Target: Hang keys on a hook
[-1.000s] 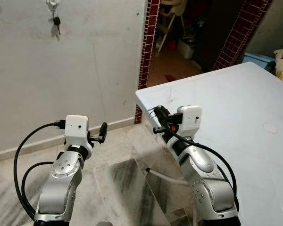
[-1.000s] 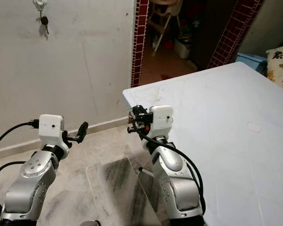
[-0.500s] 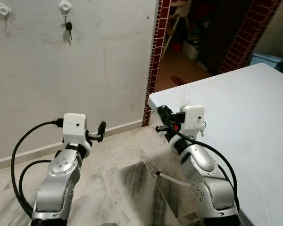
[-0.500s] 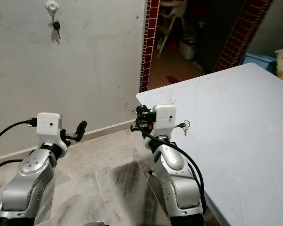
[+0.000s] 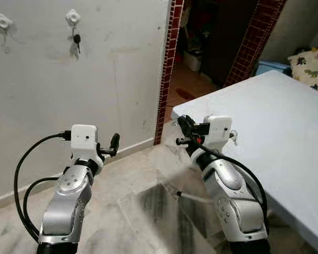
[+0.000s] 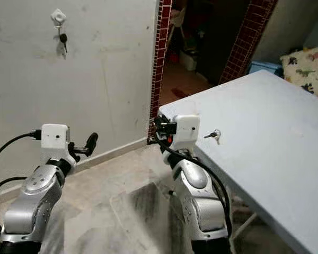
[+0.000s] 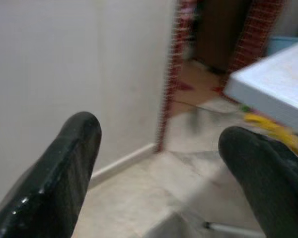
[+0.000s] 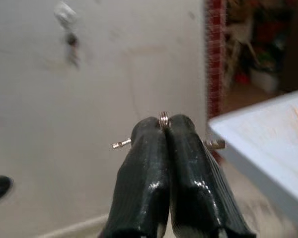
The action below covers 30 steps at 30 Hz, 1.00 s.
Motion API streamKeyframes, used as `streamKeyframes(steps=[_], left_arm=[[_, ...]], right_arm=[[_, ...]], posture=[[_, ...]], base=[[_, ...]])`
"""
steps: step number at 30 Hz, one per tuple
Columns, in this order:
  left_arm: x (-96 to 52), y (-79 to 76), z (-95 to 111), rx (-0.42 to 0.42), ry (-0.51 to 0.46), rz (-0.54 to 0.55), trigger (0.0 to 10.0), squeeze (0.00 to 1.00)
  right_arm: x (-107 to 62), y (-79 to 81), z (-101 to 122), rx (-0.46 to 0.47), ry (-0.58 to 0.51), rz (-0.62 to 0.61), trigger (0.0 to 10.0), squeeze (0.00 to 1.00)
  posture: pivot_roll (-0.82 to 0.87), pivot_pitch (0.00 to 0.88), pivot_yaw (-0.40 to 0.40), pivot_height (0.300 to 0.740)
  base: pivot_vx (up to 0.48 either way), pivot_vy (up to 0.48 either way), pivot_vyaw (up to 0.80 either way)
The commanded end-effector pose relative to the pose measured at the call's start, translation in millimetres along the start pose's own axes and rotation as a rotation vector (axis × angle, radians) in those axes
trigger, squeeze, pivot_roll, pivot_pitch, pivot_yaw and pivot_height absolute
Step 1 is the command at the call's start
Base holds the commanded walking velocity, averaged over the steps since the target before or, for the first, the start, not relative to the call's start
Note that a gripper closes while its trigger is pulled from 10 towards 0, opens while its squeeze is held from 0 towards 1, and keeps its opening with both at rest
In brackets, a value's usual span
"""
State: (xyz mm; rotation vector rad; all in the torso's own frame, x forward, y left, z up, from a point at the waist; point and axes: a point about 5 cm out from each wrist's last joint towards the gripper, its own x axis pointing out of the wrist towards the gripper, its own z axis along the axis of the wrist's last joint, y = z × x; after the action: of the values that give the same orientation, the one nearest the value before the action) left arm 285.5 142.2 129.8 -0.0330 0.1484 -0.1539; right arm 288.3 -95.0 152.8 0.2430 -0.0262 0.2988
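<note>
Keys (image 8: 163, 120) being clamped in right gripper (image 8: 165, 130), near table (image 5: 286, 121) corner | left gripper (image 7: 159, 148) hanging apart, idle | free hook (image 5: 1, 22) far left | risk: thin ring slipping out while walking.

A big pale wall (image 5: 53, 90) stands ahead, with smudges and small marks on it. A low strip (image 6: 114, 148) runs along its bottom edge. The floor (image 5: 127, 211) is grey and white marble tile. At the wall's right edge is a doorway with dark red little tiles (image 5: 167, 69) up its sides, and the room behind it is dim. A white table (image 6: 265, 127) fills the right side. Past its far corner lies a dinosaur pillow (image 6: 307, 63).
</note>
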Motion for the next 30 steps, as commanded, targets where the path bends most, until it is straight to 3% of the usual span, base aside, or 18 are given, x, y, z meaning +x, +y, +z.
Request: streamKeyframes(steps=[1,8,11,30], left_arm=[[-0.2,7.7,2.1,0.013,0.0,0.024,10.0,0.0],[2.5,9.4,5.2,0.013,-0.015,0.033,10.0,0.0],[2.9,8.4,8.0,0.035,-0.036,0.028,10.0,0.0],[3.8,5.7,11.3,0.039,-0.055,-0.013,10.0,0.0]], right_arm=[[2.7,6.3,6.0,0.002,-0.027,0.015,10.0,0.0],[4.6,7.4,6.8,-0.014,-0.032,0.02,10.0,0.0],[5.4,6.9,7.1,-0.02,-0.034,0.018,10.0,0.0],[8.9,10.3,6.2,-0.03,-0.043,0.03,10.0,0.0]], posture=[[0.16,0.029,-0.073,0.74],[0.16,0.026,-0.075,0.74],[0.16,0.024,-0.075,0.74],[0.18,0.013,-0.066,0.74]], base=[[0.0,0.48,0.0],[0.0,0.46,0.0],[0.0,0.0,0.15],[0.0,0.0,0.76]])
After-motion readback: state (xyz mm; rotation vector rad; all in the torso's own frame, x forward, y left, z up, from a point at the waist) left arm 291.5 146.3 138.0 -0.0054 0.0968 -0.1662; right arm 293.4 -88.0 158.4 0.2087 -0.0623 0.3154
